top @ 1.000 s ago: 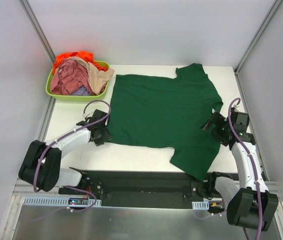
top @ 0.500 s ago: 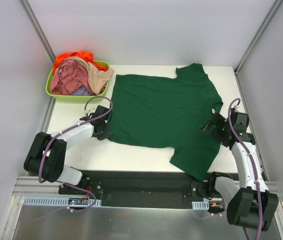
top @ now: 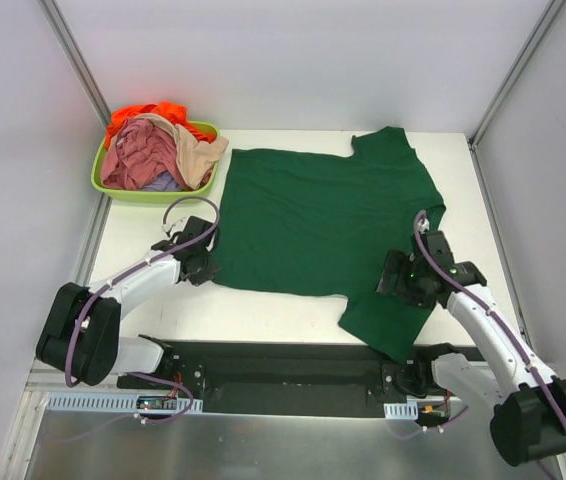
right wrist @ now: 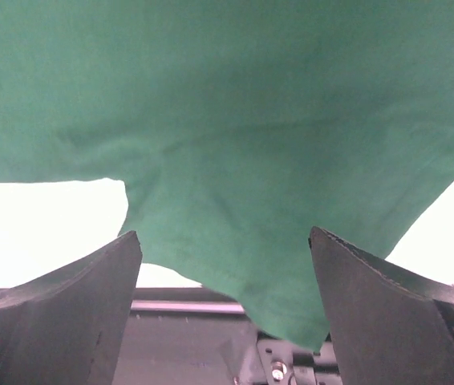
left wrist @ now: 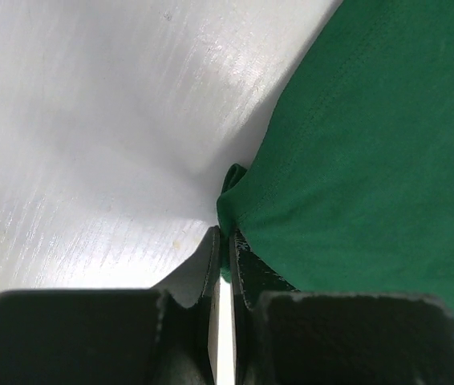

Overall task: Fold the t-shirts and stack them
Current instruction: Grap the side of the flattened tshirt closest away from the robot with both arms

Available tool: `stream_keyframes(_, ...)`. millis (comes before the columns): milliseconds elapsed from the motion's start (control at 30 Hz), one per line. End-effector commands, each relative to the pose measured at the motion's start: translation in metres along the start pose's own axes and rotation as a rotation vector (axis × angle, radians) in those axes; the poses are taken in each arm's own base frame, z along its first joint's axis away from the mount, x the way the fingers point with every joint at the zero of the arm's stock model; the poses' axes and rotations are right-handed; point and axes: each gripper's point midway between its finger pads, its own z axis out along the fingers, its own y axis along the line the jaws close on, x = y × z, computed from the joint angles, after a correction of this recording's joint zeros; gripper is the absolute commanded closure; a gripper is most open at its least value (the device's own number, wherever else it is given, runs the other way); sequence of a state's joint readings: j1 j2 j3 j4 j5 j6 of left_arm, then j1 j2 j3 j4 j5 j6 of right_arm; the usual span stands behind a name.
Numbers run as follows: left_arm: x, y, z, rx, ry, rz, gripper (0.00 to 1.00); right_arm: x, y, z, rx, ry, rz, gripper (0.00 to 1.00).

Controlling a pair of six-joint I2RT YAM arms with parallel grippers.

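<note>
The dark green t-shirt (top: 313,220) lies spread flat on the white table, its near sleeve (top: 388,318) hanging over the front edge. My left gripper (top: 206,266) is shut on the shirt's near-left hem corner (left wrist: 231,208). My right gripper (top: 395,277) is open, above the shirt (right wrist: 235,144) near its near-right sleeve, with its fingers (right wrist: 66,313) wide apart and nothing between them. The pink (top: 141,155), orange (top: 148,111), beige (top: 198,152) and lavender (top: 166,182) shirts lie heaped in the tub.
A lime-green plastic tub (top: 133,189) stands at the table's far left corner. Bare white table (top: 153,225) shows left of the shirt. A black base rail (top: 283,365) runs along the near edge. Metal frame posts (top: 78,65) rise at both back corners.
My right arm has swung left and nearer, from the table's right edge to over the shirt's near-right part. My left gripper has stayed at the hem corner, shifting only slightly.
</note>
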State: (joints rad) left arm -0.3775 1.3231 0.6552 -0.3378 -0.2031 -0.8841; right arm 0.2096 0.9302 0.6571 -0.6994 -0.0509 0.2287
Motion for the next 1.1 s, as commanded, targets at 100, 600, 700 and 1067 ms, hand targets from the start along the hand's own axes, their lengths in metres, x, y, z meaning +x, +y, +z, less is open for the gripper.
stream_keyframes(100,-0.008,0.006,-0.012,0.009,-0.046,-0.033,1.0,0.061,-0.015,-0.026,0.221,0.212,-0.03,0.12)
stream_keyframes(600,-0.006,0.007,-0.011,0.01,-0.041,-0.029,1.0,0.12,-0.014,-0.002,0.255,0.383,-0.056,0.41)
stream_keyframes(700,-0.005,0.007,-0.011,0.01,-0.035,-0.028,1.0,0.126,-0.016,0.002,0.272,0.42,-0.06,0.44)
stream_keyframes(1067,-0.008,0.008,-0.014,0.015,-0.053,-0.022,1.0,0.117,-0.032,0.003,0.375,0.378,-0.083,0.79)
